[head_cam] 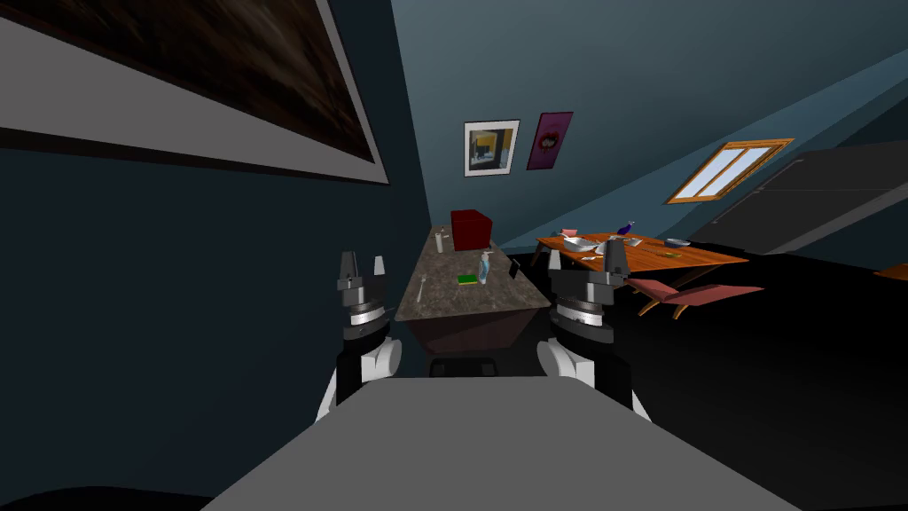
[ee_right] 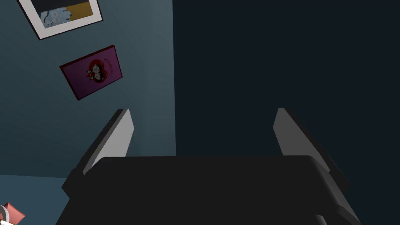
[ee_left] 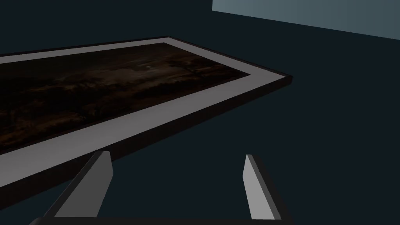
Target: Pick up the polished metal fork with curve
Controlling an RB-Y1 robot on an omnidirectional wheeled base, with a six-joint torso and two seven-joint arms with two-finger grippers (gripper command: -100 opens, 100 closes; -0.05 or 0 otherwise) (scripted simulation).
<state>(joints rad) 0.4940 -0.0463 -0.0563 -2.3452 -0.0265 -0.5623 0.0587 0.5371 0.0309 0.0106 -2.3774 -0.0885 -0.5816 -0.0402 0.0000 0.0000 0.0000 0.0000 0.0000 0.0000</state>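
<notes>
- Your landmark is the dark stone-topped counter (head_cam: pixel 461 308), which runs away from you along the wall straight ahead.
- The fork (head_cam: pixel 422 286) lies flat on the counter, near its left edge and in the nearer half. It shows as a small pale utensil, too small to read its curve or tines.
- A green sponge (head_cam: pixel 467 279) lies on the counter to the right of the fork and apart from it. A clear bottle (head_cam: pixel 484 267) stands just beyond the sponge.
- A red box (head_cam: pixel 471 228) sits at the counter's far end, well apart from the fork.
- Your left gripper (head_cam: pixel 363 264) hangs short of the counter's near left corner. Its fingers are spread wide with nothing between them.
- Your right gripper (head_cam: pixel 615 255) is raised off the counter's near right corner. Its blades also stand apart and hold nothing.
- Neither gripper touches the counter or the fork.
- A wooden table (head_cam: pixel 705 257) with dishes stands to the right of the counter.
</notes>
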